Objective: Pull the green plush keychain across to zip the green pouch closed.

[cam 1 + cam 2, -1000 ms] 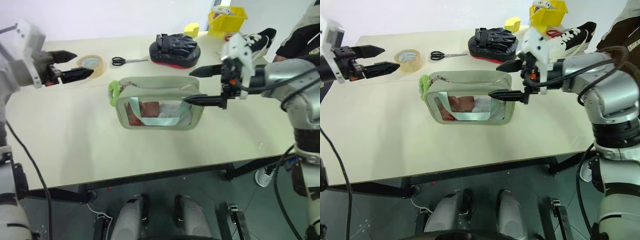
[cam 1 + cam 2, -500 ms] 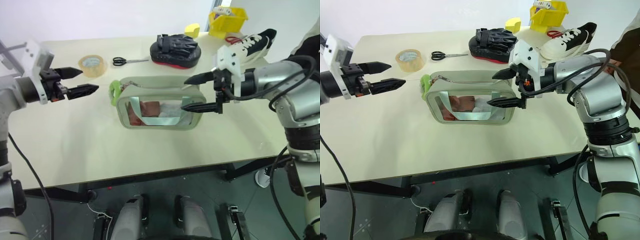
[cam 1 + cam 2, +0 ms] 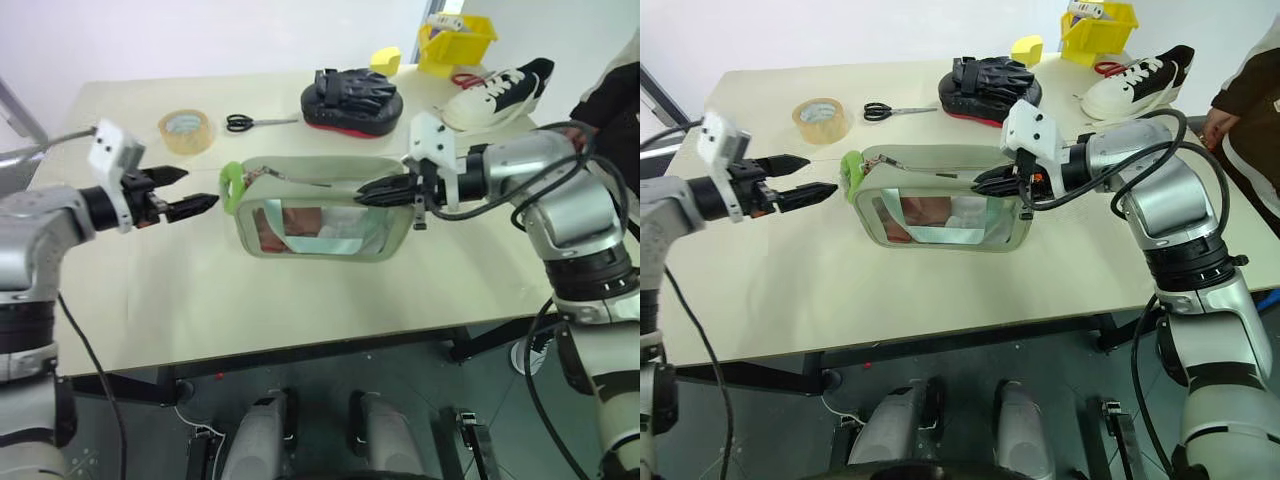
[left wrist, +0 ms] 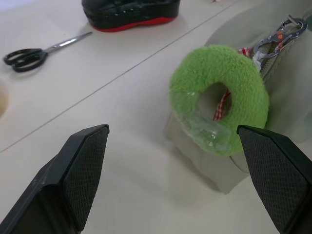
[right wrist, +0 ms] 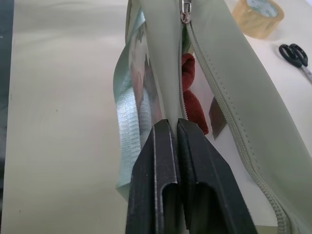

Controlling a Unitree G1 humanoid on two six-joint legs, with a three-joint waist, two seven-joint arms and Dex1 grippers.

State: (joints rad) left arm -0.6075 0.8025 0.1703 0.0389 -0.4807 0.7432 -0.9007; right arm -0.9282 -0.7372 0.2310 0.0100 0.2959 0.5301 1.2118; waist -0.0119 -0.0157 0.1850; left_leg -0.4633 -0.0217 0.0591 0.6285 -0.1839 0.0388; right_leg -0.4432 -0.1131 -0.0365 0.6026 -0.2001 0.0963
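While the left gripper (image 3: 195, 204) moves in wide open at left of frame, close beside the green plush keychain (image 3: 230, 186), it should straddle the ring before closing. At centre the green pouch (image 3: 320, 205) stands unzipped, its right rim pinched by the right gripper (image 3: 375, 191).

Green pouch with plush keychain, on the tabletop, zipper open.

The green pouch (image 3: 322, 205): pale sage-green, soft, rectangular with rounded corners; stood upright on its long edge near the middle of the tabletop (image 3: 300, 300), clear window facing forward and showing reddish-brown and whitish contents. Top zipper gaped along its length, red contents visible through the gap in the right wrist view. The green plush keychain (image 4: 219, 98): bright lime-green, fuzzy, ring-shaped with an open centre; hung by a metal clip at the pouch's left end, resting against that end.
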